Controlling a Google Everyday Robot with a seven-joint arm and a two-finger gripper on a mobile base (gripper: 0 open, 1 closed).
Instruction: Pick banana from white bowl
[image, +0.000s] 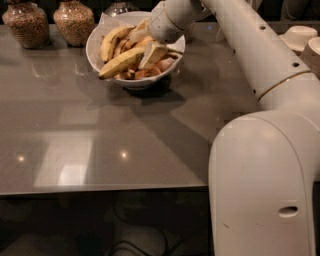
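Observation:
The white bowl stands at the back of the grey table, lined with crinkled white paper and holding several bananas. The long yellow banana lies across the front of the pile, its tip pointing left over the rim. My gripper reaches down into the bowl from the right. Its two pale fingers are apart, one resting by the right end of the long banana and the other further back among the shorter bananas. Nothing is lifted.
Two jars of grain stand at the back left and a glass object behind the bowl. Small off-white bowls sit at the far right. My arm crosses the table's right side.

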